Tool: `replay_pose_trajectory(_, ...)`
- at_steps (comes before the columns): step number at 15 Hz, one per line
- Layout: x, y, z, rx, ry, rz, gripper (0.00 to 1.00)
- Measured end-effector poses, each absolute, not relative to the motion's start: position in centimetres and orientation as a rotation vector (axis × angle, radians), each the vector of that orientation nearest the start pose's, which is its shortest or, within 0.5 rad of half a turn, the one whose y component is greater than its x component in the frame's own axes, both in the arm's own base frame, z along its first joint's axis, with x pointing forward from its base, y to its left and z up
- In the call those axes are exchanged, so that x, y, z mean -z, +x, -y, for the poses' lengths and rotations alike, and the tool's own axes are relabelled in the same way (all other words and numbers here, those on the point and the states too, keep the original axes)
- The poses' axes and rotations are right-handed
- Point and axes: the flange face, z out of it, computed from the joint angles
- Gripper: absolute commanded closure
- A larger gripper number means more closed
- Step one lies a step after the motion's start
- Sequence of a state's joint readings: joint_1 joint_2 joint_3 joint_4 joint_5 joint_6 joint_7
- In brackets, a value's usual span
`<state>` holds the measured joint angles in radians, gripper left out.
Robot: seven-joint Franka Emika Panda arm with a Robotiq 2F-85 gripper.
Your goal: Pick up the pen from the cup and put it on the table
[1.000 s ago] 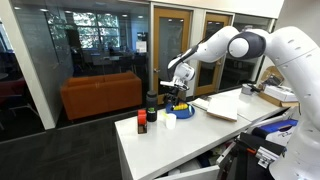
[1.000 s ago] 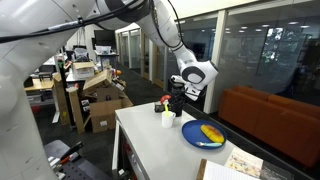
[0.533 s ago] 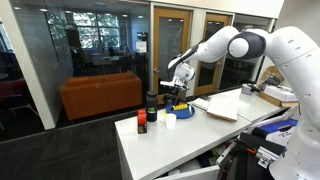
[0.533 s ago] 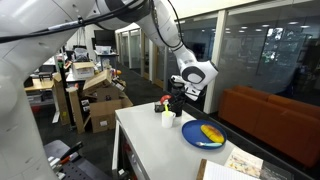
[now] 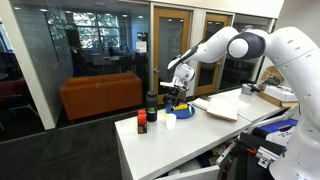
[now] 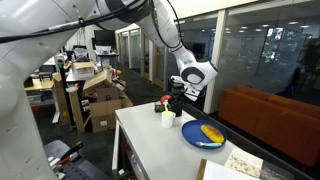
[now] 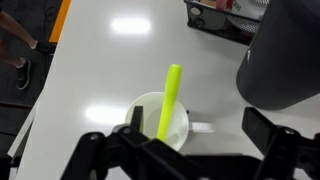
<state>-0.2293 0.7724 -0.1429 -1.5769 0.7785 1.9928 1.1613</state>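
In the wrist view a yellow-green pen (image 7: 170,98) stands tilted in a small white cup (image 7: 178,128) on the white table (image 7: 110,70). My gripper (image 7: 200,126) hangs just above the cup with its jaws wide open. The pen lies between the fingers, close to the left finger (image 7: 135,120) at the cup's rim and far from the right one (image 7: 265,125). In both exterior views the gripper (image 5: 173,97) (image 6: 175,100) is right above the cup (image 5: 170,121) (image 6: 168,120). The pen is small but can be made out there.
A dark bottle (image 7: 285,60) stands close beside the white cup. A blue plate (image 6: 203,134) with a yellow thing, a small black mesh holder with red things in it (image 5: 142,122) and an open book (image 5: 215,105) lie on the table. An orange sofa (image 5: 100,94) stands behind.
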Motion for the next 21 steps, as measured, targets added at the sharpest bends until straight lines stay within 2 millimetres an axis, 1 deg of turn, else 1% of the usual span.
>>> replay_pose_trajectory(5,-15.9,64.5,17.9,-0.708,-1.462,-2.258,0.00)
replay_pose_trajectory(14,-15.9,64.8,17.0,-0.728,-1.384,-2.284,0.00)
replay_pose_trajectory(21,-14.8,64.3,15.1,-0.784,-1.367,-2.277,0.00)
